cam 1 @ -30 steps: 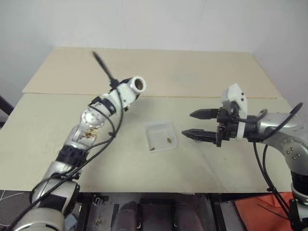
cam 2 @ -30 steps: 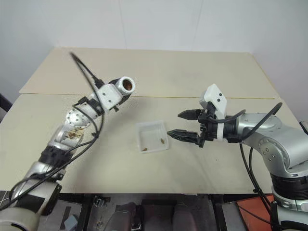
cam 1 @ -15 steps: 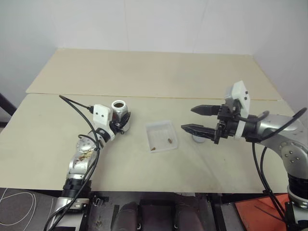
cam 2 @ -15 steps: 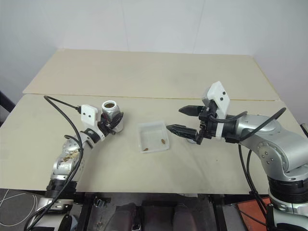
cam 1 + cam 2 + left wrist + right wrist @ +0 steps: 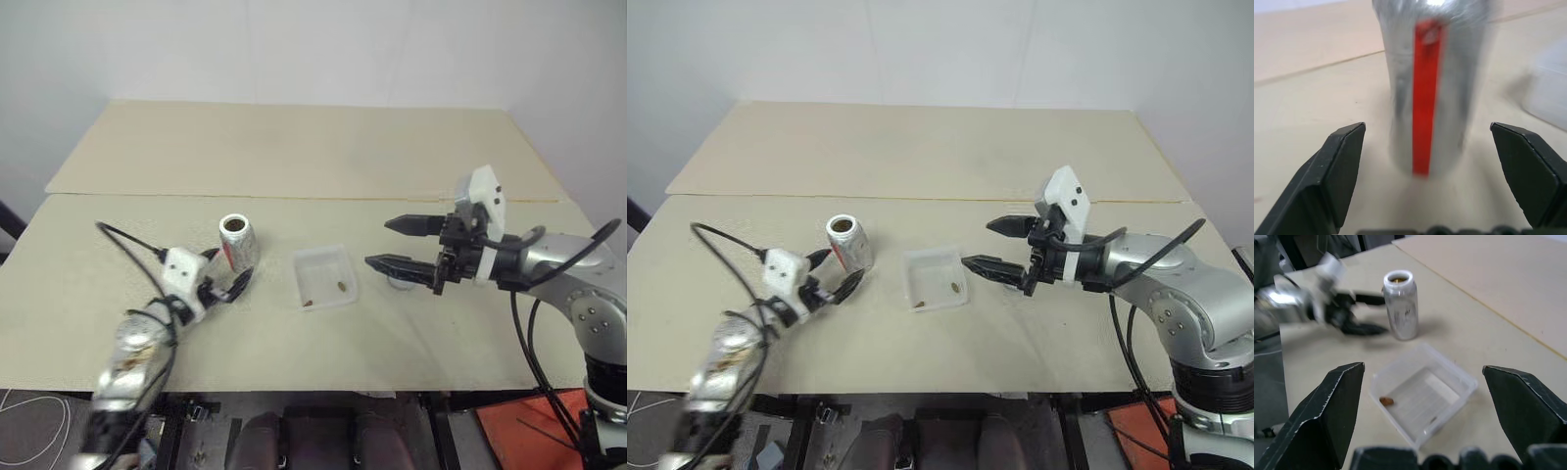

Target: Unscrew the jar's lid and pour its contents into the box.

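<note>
While the left gripper point(image 5: 228, 283) sits spread apart just below it, the jar point(image 5: 237, 241) stands upright left of frame centre, silvery with a red stripe, its mouth uncapped. At centre, the translucent box point(image 5: 326, 277) holds brownish bits point(image 5: 340, 286). Right of it, the right gripper point(image 5: 390, 244) hovers with fingers apart, empty.

A pale beige table point(image 5: 294, 333) with three small things on it.

The table is made of two flat boards, a seam running across between the far one and the near one. On the near board the silvery jar point(image 5: 237, 241) stands upright, its mouth uncovered. Near it, towards the middle, sits the shallow translucent box point(image 5: 325, 276), with a couple of tiny brownish bits point(image 5: 340, 286) lying in it. Just beyond the box on the other side, a small grey round lid point(image 5: 397, 283) lies on the board, partly hidden.
</note>
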### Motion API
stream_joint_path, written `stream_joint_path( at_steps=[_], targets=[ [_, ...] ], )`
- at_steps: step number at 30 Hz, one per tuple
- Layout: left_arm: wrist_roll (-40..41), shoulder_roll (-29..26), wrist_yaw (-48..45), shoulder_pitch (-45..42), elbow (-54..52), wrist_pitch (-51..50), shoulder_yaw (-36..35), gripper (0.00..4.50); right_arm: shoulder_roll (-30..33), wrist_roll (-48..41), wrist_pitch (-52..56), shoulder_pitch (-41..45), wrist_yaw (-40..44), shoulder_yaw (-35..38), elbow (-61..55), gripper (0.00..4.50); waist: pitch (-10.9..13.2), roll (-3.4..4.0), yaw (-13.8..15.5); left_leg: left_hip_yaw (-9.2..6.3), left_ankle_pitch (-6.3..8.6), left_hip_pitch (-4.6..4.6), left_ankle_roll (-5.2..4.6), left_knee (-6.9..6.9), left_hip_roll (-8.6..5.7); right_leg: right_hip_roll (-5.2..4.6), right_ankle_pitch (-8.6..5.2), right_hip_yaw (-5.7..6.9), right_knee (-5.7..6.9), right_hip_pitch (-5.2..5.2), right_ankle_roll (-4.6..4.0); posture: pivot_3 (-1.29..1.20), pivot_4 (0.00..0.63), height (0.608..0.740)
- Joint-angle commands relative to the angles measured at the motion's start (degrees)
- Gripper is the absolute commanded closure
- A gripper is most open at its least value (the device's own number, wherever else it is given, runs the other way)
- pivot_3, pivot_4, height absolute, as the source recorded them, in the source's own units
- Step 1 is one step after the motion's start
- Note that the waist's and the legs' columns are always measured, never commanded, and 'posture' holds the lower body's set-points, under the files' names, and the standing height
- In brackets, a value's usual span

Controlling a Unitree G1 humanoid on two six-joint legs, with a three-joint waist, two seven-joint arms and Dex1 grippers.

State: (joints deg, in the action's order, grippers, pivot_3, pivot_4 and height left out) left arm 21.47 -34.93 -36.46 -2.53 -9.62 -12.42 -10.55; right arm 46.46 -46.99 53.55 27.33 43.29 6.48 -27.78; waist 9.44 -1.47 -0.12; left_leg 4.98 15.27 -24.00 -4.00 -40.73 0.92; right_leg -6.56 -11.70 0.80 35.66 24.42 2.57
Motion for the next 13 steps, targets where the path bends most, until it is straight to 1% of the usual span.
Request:
stream_joint_path(
  at_steps=[1, 4, 5, 7, 10, 13],
  targets=[
    [9.4, -8.6, -9.5, 4.7, -8.4, -5.8, -10.2, 0.03, 1.7, 1.0, -2.5, -1.8, 1.4, 1.9, -1.5, 0.00, 0.0, 0.00, -0.1, 0.00, 0.01, 0.02, 0.02, -0.01, 0.00, -0.01, -0.04, 0.01, -0.07, 0.01, -0.06, 0.00, 0.150, 0.740],
    [18.7, -15.4, -20.9, 10.2, -10.6, -9.5, -19.7, 0.03, 2.1, 2.2, -4.0, -3.3, 2.4, 1.6, -1.6, 0.00, 0.0, 0.04, -0.1, 0.00, 0.02, 0.10, 0.09, 0.01, 0.02, -0.03, -0.08, 0.04, -0.08, -0.01, -0.12, 0.00, 0.150, 0.740],
    [20.8, -16.8, -24.7, 11.9, -10.7, -9.7, -23.0, 0.03, 2.2, 2.5, -4.5, -3.6, 2.7, 1.7, -1.5, 0.00, 0.0, 0.04, -0.2, 0.01, 0.02, 0.16, 0.09, 0.02, 0.02, -0.03, -0.10, 0.04, -0.08, -0.04, -0.14, 0.00, 0.150, 0.740],
    [23.4, -18.4, -28.8, 14.0, -10.8, -10.4, -27.7, 0.03, 2.3, 3.2, -5.7, -4.2, 3.2, 2.1, -1.2, 0.00, 0.0, 0.06, -0.2, 0.04, 0.04, 0.23, 0.12, 0.04, 0.03, -0.02, -0.12, 0.05, -0.10, -0.09, -0.16, 0.00, 0.150, 0.740],
    [25.2, -19.0, -29.2, 14.7, -11.6, -12.0, -31.0, 0.03, 2.8, 3.9, -7.9, -5.2, 4.7, 3.5, -0.4, 0.00, 0.0, 0.06, -0.1, 0.04, 0.02, 0.27, 0.17, 0.07, 0.03, 0.02, -0.15, 0.07, -0.06, -0.09, -0.20, 0.00, 0.150, 0.740],
    [25.7, -18.4, -27.9, 14.5, -13.4, -13.2, -30.8, 0.03, 3.1, 4.6, -9.7, -6.0, 5.8, 4.2, 0.2, 0.00, 0.0, 0.06, 0.0, 0.04, -0.01, 0.29, 0.21, 0.07, 0.04, 0.06, -0.16, 0.06, 0.01, -0.10, -0.21, 0.00, 0.150, 0.740]
  ],
)
